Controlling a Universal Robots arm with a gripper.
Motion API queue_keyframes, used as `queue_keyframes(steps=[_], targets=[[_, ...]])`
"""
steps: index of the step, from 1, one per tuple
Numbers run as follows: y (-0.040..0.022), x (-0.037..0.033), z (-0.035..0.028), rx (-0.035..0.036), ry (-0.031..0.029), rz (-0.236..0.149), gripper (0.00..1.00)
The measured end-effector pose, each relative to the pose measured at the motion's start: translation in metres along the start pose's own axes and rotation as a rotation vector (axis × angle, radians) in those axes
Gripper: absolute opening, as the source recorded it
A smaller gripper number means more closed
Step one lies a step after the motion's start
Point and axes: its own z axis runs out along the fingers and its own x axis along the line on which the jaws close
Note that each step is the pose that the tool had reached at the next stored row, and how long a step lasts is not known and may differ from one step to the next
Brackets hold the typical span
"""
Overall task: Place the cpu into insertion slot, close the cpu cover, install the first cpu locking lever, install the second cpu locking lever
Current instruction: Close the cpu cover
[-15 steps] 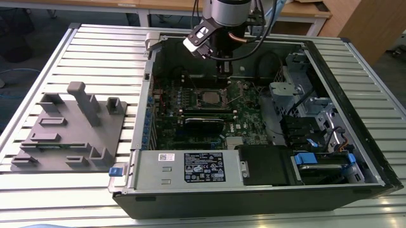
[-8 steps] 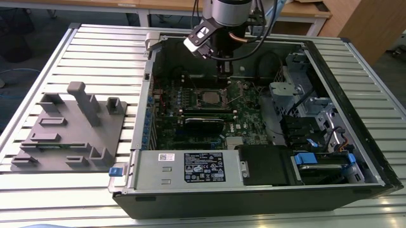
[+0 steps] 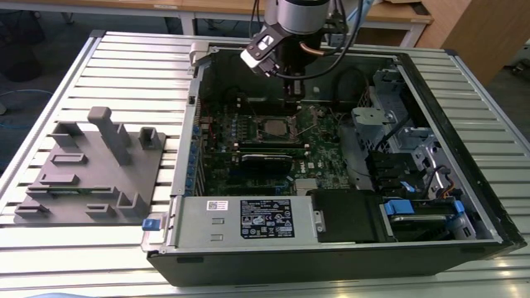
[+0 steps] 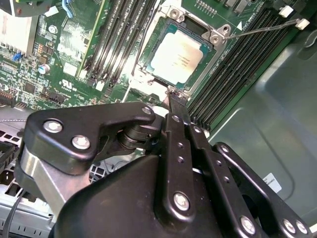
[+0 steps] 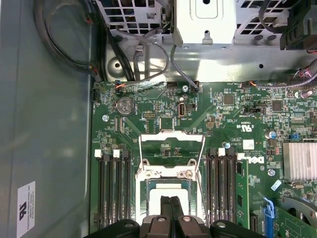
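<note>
The cpu (image 4: 181,57) lies flat in the insertion slot (image 3: 273,127), its silver-grey top showing. In the first wrist view the cpu cover (image 5: 171,135) stands flipped open behind the slot, and the green board shows through its window. A thin wire locking lever (image 4: 262,28) sticks out sideways from the slot's corner, unlatched. My gripper (image 4: 176,94) is shut with nothing between its fingers. Its tip is above the slot, toward the cover's hinge, and in the first wrist view my gripper (image 5: 171,206) hides the middle of the cpu (image 5: 157,204).
The motherboard lies inside an open computer case (image 3: 463,205) on a slatted table. Black memory slots (image 4: 233,64) flank the socket on both sides. A power supply (image 3: 248,220) and drive cages (image 3: 389,124) crowd the case. A grey fixture (image 3: 91,167) stands on the exterior view's left.
</note>
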Motion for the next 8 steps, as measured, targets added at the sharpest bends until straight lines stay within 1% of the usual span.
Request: queue_keyframes(steps=[8], targets=[[0.0030,0.0004,0.0002,0.0000,-0.0001,0.000,0.10]])
